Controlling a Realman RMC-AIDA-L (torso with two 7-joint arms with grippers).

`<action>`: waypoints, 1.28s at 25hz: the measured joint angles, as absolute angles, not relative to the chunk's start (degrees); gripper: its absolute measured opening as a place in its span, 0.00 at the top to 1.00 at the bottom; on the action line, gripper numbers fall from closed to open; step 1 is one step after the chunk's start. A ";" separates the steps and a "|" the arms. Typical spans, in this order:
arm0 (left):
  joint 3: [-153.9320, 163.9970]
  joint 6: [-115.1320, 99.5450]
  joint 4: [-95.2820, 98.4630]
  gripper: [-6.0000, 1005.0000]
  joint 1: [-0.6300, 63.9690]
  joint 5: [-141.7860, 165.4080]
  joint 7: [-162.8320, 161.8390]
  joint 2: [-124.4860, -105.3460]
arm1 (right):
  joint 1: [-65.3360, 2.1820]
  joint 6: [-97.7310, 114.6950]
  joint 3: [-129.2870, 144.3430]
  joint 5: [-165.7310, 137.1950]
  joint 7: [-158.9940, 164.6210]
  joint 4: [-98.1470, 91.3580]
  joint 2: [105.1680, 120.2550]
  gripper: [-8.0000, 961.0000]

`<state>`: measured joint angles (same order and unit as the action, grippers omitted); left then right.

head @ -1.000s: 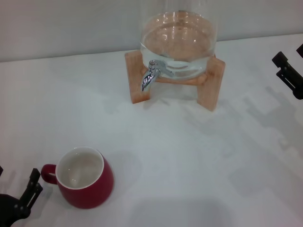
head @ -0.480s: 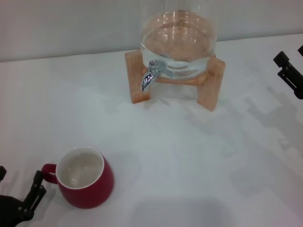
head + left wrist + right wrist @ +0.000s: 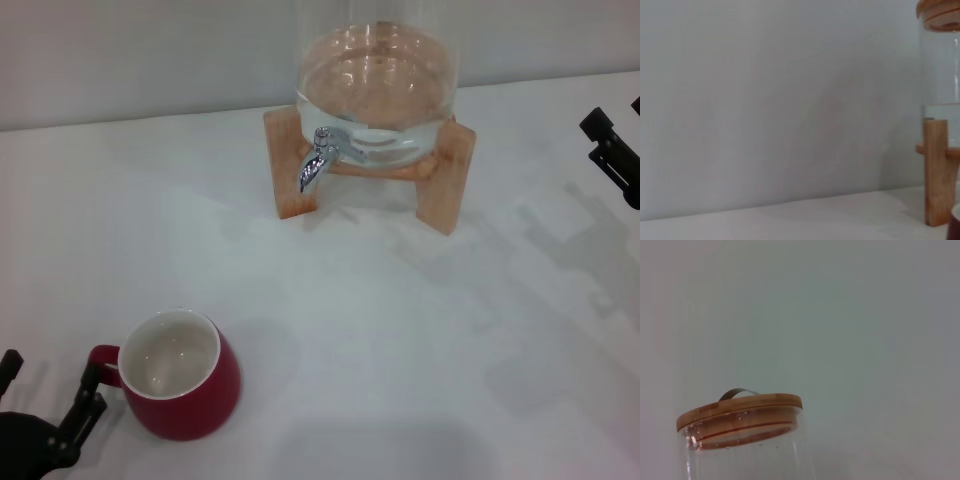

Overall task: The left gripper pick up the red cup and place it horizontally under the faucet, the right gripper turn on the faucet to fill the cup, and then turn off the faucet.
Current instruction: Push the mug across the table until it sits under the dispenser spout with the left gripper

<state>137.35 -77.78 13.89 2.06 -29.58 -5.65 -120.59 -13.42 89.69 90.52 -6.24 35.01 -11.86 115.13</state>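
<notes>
The red cup stands upright on the white table at the front left, its white inside showing and its loop handle pointing left. My left gripper is open at the bottom left corner, one finger right beside the handle. A sliver of the cup shows in the left wrist view. The chrome faucet sticks out of the glass jar on its wooden stand at the back. My right gripper is open at the right edge, away from the faucet.
The jar holds water and carries a wooden lid. A stand leg shows in the left wrist view. A pale wall closes the back of the white table.
My left gripper has moved right toward the cup's handle, and its second finger has come into view. The right gripper has barely moved. The cup has not moved.
</notes>
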 joint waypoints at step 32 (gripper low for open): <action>138.61 -77.10 13.88 0.13 2.74 -30.04 -5.79 -120.50 | -13.09 91.17 90.52 -5.81 34.98 -11.83 115.13 0.10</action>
<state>138.61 -77.10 13.88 2.74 -30.04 -5.79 -120.50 -13.09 91.17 90.52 -5.81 34.98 -11.83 115.13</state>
